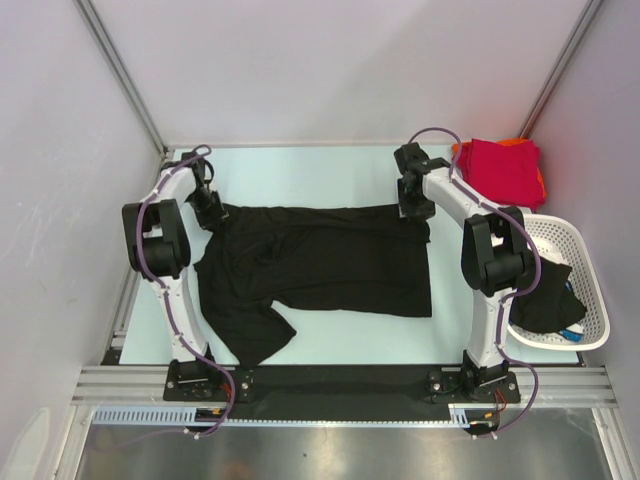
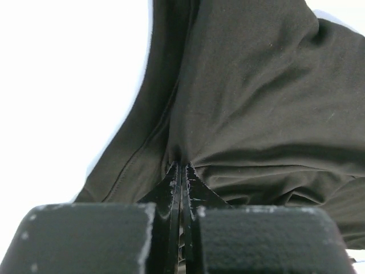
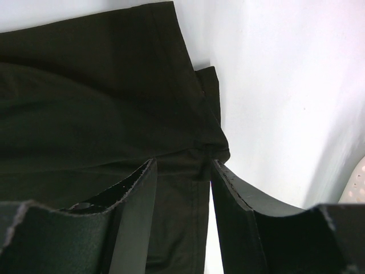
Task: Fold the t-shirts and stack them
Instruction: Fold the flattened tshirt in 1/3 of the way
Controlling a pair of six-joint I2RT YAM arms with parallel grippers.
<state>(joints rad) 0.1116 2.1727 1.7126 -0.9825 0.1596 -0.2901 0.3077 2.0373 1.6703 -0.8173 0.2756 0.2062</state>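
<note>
The black t-shirt (image 1: 330,265) lay flat beside the white basket (image 1: 585,250), the left gripper (image 2: 181,166) pinched shut on its corner far from the basket, the right gripper (image 3: 183,162) half open above the near one, so pulling could slip that loose corner out.

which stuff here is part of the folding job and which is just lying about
For the job:
- spread black shirt, on the table
- red shirt, far right corner
- orange shirt, under the red one
- second black shirt, bunched in the basket

Just lying about:
- white basket itself, at the right edge
</note>
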